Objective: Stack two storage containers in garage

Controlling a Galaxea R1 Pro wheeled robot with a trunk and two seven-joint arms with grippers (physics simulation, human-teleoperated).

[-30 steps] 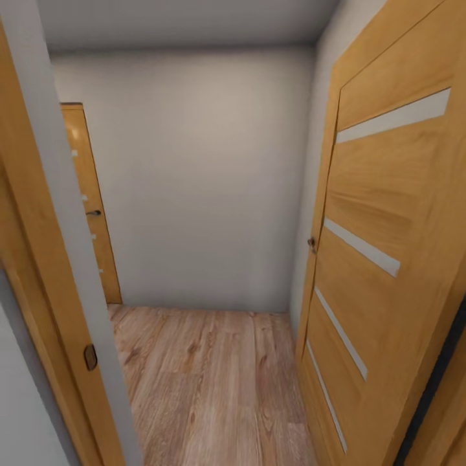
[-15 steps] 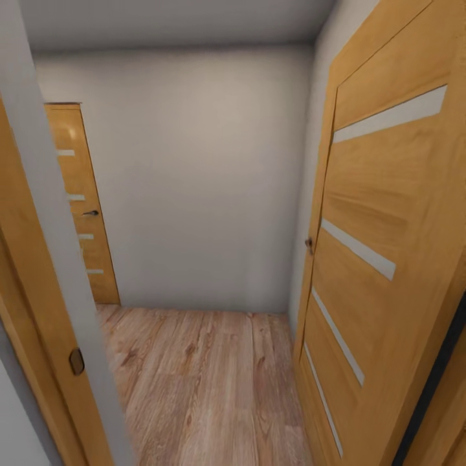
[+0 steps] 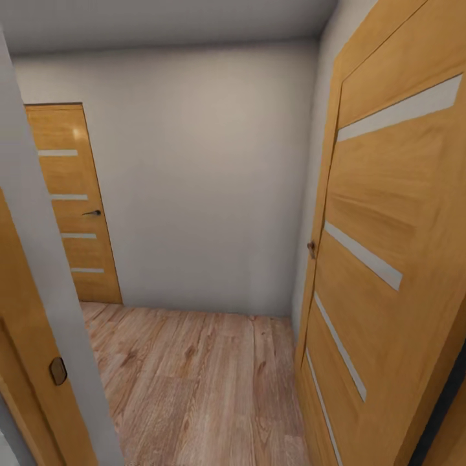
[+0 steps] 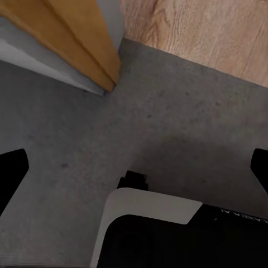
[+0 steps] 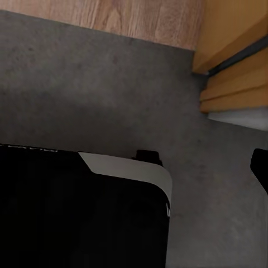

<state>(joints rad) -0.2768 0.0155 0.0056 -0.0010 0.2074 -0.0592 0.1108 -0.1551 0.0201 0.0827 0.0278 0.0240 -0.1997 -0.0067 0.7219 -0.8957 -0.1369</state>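
The two storage containers are out of view. I stand in a doorway, looking from the dark grey concrete floor (image 4: 167,111) into a small hallway with a wood-plank floor (image 3: 194,375). In the left wrist view my left gripper (image 4: 134,167) hangs open above the grey floor, its black fingertips (image 4: 12,170) far apart and nothing between them. My right gripper (image 5: 134,167) also hangs over the grey floor (image 5: 111,72). One of its fingertips (image 5: 260,166) sits at the frame's edge, and nothing is held.
An orange-brown door (image 3: 388,259) stands open close on the right. The door frame (image 3: 39,310) is close on the left. A shut door (image 3: 71,207) is at the hallway's far left, a pale wall (image 3: 207,181) straight ahead. My own base (image 4: 167,240) is below the grippers.
The head camera has moved: the left door frame slid towards the picture's left edge and more of the far-left shut door is now uncovered.
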